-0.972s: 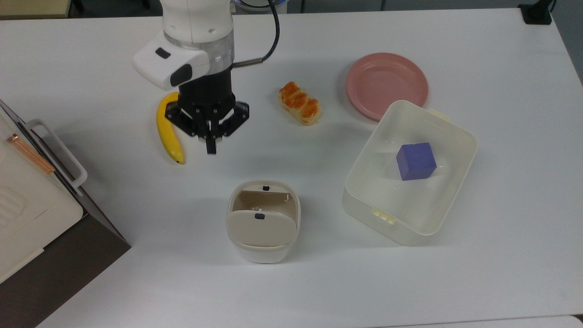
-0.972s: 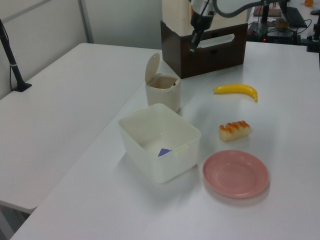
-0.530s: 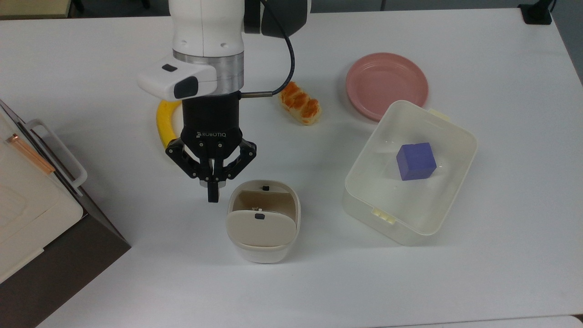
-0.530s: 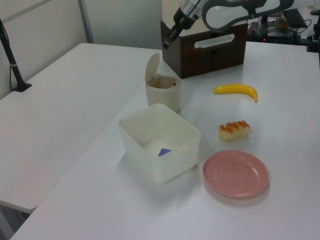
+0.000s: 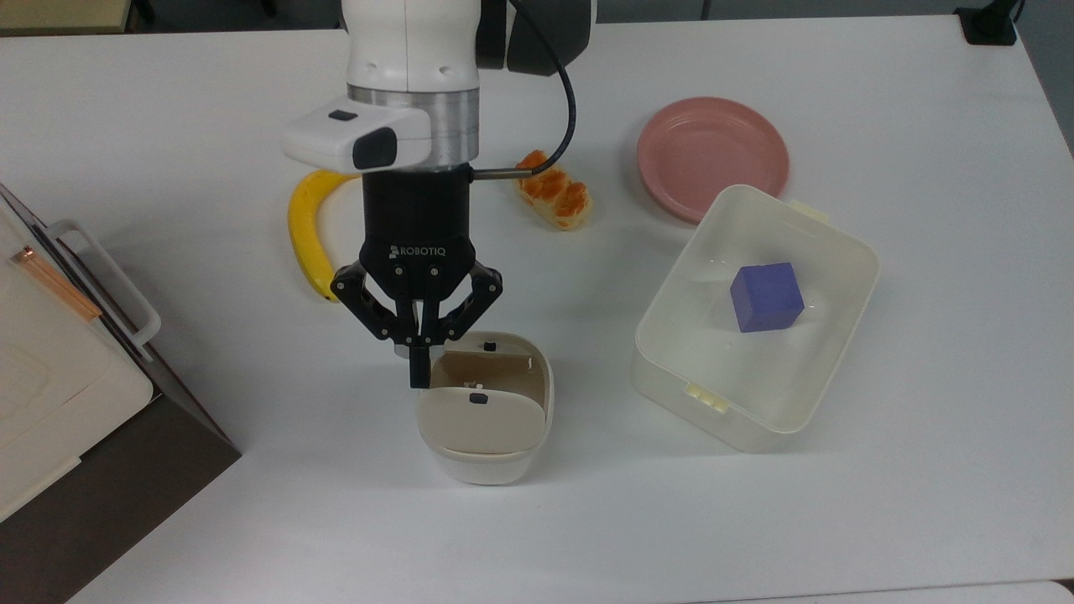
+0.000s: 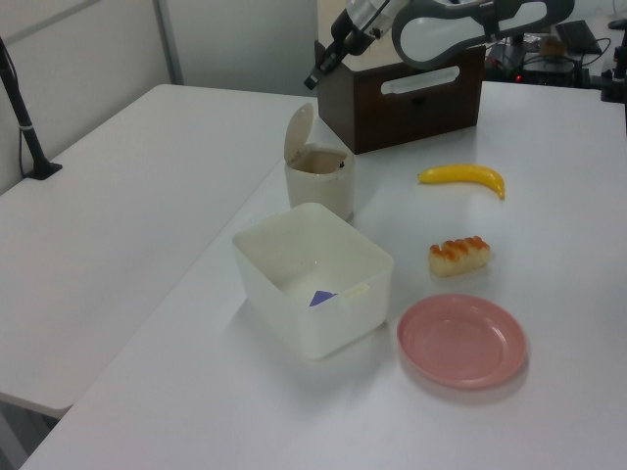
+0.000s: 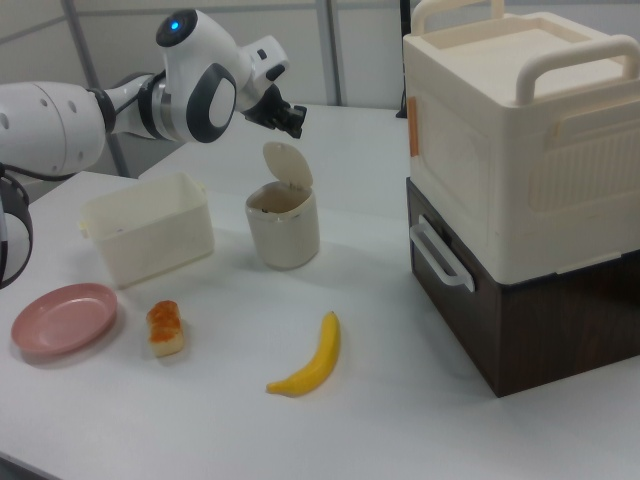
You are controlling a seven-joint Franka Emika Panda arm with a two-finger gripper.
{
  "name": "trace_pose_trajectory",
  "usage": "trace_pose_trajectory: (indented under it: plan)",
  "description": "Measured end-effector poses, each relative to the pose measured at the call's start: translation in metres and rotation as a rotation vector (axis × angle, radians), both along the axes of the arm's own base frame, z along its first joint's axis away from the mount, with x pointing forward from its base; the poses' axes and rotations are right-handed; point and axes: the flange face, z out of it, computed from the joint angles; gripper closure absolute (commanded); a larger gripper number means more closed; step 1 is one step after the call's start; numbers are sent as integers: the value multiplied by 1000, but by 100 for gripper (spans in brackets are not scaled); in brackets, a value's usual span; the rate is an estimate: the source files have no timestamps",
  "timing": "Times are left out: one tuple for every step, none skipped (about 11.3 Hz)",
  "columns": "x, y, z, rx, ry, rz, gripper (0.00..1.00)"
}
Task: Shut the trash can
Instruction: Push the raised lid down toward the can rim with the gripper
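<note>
White tabletop (image 5: pixel 839 520) carries small cream-white plastic trash can (image 5: pixel 485 453), beige flip lid (image 6: pixel 298 131) upright. Black two-finger tool (image 5: pixel 417 369), fingers together, empty, above lid. Approach step; next, push lid down.

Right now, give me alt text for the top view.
A robot claw hovers shut over an open trash can, lid flipped up. Around it on the white table: banana, pastry, pink plate, tub holding a blue cube.

cube (image 5: pixel 766 296) in tub (image 5: pixel 839 243), plate (image 5: pixel 711 154) just beside tub
</note>
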Motion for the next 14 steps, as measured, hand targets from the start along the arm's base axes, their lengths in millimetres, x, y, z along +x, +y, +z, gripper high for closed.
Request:
trace_pose_trajectory:
  plan:
    - [2, 0, -7, -1, 9, 0, 100]
    - [4, 1, -13, -1, -2, 3, 100]
    - [7, 4, -17, -1, -21, 7, 100]
    - [9, 5, -22, -1, -28, 9, 100]
    - [10, 5, -25, -1, -27, 10, 100]
    - [10, 6, -27, -1, -25, 12, 100]
    - [10, 9, -27, 0, -25, 15, 99]
    - [10, 11, -28, 0, -24, 18, 99]
    - [10, 13, -29, 1, -23, 20, 99]
    - [10, 14, -30, 1, -21, 19, 99]
    - [10, 14, -32, 2, -18, 18, 99]
    - [10, 13, -35, 2, -12, 18, 99]
    - [10, 13, -42, 2, 0, 17, 99]
    - [9, 13, -50, 3, 15, 15, 99]
